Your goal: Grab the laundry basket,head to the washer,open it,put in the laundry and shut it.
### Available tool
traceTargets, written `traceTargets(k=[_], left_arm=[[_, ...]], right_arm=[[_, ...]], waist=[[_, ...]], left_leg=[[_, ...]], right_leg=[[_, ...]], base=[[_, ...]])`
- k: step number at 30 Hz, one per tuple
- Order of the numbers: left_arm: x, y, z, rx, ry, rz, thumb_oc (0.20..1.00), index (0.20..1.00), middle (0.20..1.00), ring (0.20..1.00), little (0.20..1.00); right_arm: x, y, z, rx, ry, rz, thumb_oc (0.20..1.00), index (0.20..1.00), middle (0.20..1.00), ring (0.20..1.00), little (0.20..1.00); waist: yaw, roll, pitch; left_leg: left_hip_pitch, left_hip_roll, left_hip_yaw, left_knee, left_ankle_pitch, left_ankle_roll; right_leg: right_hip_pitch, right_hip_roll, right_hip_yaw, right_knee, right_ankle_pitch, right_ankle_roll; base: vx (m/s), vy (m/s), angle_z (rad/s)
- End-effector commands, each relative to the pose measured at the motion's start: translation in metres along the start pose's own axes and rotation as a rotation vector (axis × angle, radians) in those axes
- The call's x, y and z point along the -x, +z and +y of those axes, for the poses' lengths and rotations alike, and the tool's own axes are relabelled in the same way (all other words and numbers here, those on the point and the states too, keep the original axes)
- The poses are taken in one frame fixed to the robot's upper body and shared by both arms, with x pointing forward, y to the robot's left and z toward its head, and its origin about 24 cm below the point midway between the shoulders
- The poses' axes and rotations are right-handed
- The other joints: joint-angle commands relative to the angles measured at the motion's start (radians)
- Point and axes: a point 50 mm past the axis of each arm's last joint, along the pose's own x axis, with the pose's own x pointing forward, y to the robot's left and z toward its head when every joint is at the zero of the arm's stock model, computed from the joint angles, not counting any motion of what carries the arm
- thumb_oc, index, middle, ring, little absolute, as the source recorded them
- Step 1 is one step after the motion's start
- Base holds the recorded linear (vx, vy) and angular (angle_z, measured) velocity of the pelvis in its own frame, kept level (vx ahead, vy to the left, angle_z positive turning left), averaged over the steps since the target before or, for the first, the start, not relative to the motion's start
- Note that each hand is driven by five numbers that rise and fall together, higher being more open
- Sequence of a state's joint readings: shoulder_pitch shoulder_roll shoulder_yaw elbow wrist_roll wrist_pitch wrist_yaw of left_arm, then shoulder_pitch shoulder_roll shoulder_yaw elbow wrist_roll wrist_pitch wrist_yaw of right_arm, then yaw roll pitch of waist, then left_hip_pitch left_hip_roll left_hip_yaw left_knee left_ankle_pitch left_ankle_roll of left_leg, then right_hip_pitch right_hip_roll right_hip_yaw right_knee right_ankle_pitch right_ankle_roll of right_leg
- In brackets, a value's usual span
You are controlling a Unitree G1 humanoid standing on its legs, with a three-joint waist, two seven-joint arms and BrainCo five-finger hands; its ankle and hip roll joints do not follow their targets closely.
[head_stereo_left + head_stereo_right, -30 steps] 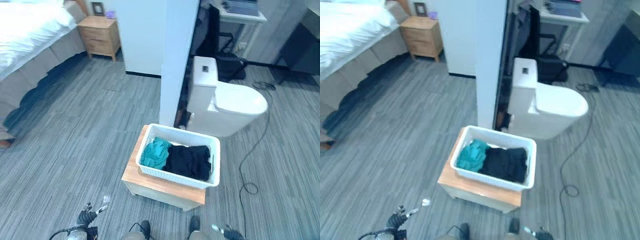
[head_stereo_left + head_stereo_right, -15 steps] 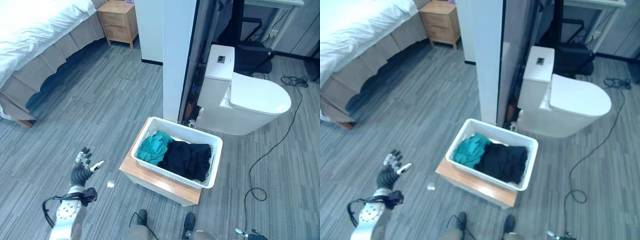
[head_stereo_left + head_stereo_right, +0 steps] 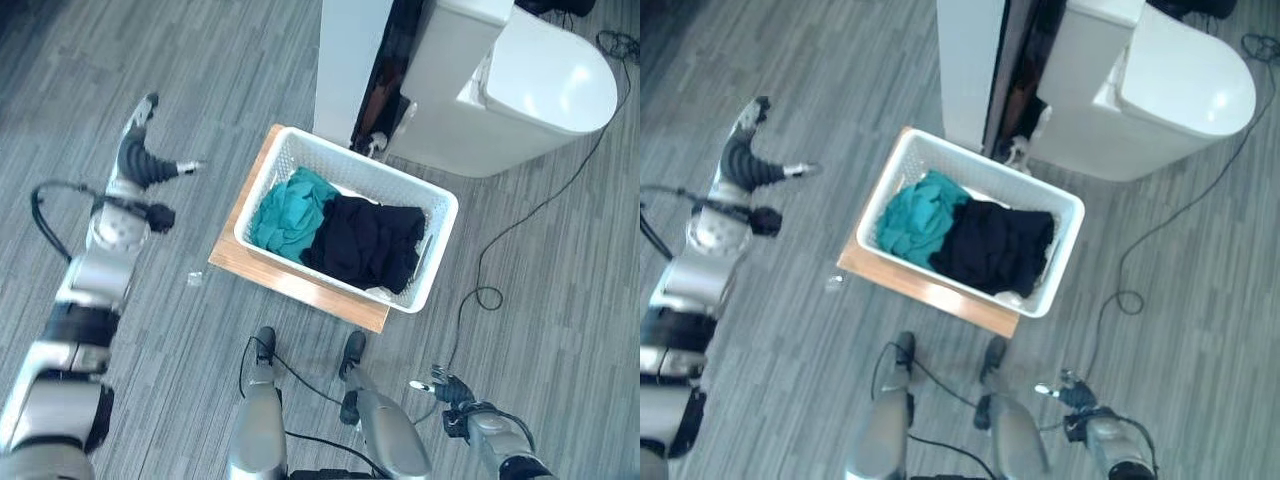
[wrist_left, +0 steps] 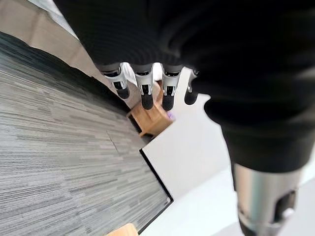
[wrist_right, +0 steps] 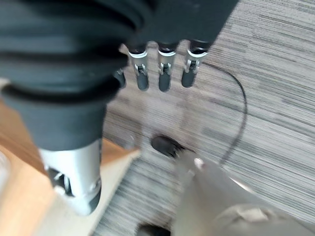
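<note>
**Grey plank floor, white fixtures**

A floor [image 3: 150, 60] of narrow grey streaked planks runs under everything. Just beside the left robot hand [image 3: 140, 160], toward the middle of the room, stands a low counter [image 3: 300, 290] with a pale wood top. Beyond the counter, farther from that hand, a white partition [image 3: 350, 60] rises from the floor, with a dark gap along its far edge. Past the gap sits a white toilet [image 3: 540, 90], lid down. A small white scrap [image 3: 195, 280] lies on the floor near the counter's corner. Past the fingertips in the left wrist view are a wooden nightstand [image 4: 152, 118], a white wall [image 4: 197, 152] with a dark baseboard, and a beige bed skirt [image 4: 44, 39].
</note>
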State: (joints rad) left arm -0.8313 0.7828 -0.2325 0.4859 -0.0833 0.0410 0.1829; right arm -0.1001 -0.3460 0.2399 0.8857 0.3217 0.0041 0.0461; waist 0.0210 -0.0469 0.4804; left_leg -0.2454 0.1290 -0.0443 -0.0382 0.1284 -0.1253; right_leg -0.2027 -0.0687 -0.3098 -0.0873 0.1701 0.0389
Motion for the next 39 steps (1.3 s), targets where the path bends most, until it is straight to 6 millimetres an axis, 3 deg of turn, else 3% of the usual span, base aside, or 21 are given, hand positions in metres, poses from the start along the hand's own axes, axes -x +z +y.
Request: traceTargets(k=[1,4,9,12,16,21,29,39], left_arm=[[-0.011,-0.001,0.026,0.009,0.087,0.045,1.0,1.0,1.0,1.0,1.0],[-0.03,0.01,0.034,0.014,0.083,0.079,1.0,1.0,1.0,1.0,1.0],[-0.039,0.009,0.031,0.005,0.034,0.128,1.0,1.0,1.0,1.0,1.0],[-0.054,0.01,0.032,-0.091,0.0,0.224,1.0,1.0,1.0,1.0,1.0],[-0.063,0.028,0.037,-0.153,0.017,0.214,1.0,1.0,1.0,1.0,1.0],[-0.066,0.036,0.042,-0.158,0.034,0.214,1.0,1.0,1.0,1.0,1.0],[-0.071,0.055,0.023,-0.188,-0.005,0.141,1.0,1.0,1.0,1.0,1.0],[-0.068,0.05,0.0,-0.214,-0.049,0.145,1.0,1.0,1.0,1.0,1.0]], right_arm=[[0.005,-0.006,-0.005,0.004,0.0,0.011,1.0,1.0,1.0,1.0,1.0],[0.004,-0.007,-0.001,0.014,0.013,0.019,1.0,1.0,1.0,1.0,1.0],[0.004,-0.009,0.001,0.015,0.023,0.033,1.0,1.0,1.0,1.0,1.0],[0.002,-0.01,0.0,0.029,0.029,0.037,1.0,1.0,1.0,1.0,1.0],[0.0,-0.005,-0.004,0.025,0.024,0.022,1.0,1.0,1.0,1.0,1.0],[-0.001,0.0,-0.006,0.034,0.019,0.003,1.0,1.0,1.0,1.0,1.0],[0.0,-0.005,-0.006,0.034,0.015,0.017,1.0,1.0,1.0,1.0,1.0],[0.0,-0.003,-0.004,0.067,0.017,0.003,1.0,1.0,1.0,1.0,1.0]], waist=[[-0.004,-0.024,-0.039],[-0.013,-0.02,-0.024],[-0.017,-0.021,-0.015],[-0.034,-0.022,-0.005],[-0.042,-0.027,0.0],[-0.046,-0.033,0.005],[-0.053,-0.027,0.015],[-0.058,-0.028,0.038]], left_leg=[[-0.027,0.025,0.025,0.035,-0.054,0.031],[-0.034,0.028,0.033,0.028,-0.049,0.028],[-0.037,0.028,0.039,0.028,-0.044,0.027],[-0.039,0.029,0.037,0.034,-0.039,0.026],[-0.037,0.031,0.036,0.035,-0.038,0.024],[-0.04,0.034,0.038,0.037,-0.035,0.023],[-0.054,0.034,0.043,0.047,-0.037,0.022],[-0.076,0.032,0.042,0.053,-0.035,0.023]], right_leg=[[-0.03,-0.119,0.03,0.085,-0.084,0.084],[-0.043,-0.118,0.03,0.082,-0.08,0.087],[-0.048,-0.12,0.029,0.081,-0.075,0.089],[-0.048,-0.119,0.03,0.081,-0.072,0.09],[-0.048,-0.115,0.032,0.079,-0.07,0.092],[-0.05,-0.111,0.033,0.074,-0.065,0.094],[-0.06,-0.114,0.035,0.078,-0.064,0.093],[-0.08,-0.119,0.034,0.085,-0.063,0.094]], base=[[-0.05,-0.001,0.06],[-0.04,-0.006,-0.01],[0.0,0.0,0.0],[0.0,0.0,0.0],[0.0,-0.005,-0.01],[0.0,0.0,0.0],[0.0,0.0,0.0],[0.0,0.0,0.0]])
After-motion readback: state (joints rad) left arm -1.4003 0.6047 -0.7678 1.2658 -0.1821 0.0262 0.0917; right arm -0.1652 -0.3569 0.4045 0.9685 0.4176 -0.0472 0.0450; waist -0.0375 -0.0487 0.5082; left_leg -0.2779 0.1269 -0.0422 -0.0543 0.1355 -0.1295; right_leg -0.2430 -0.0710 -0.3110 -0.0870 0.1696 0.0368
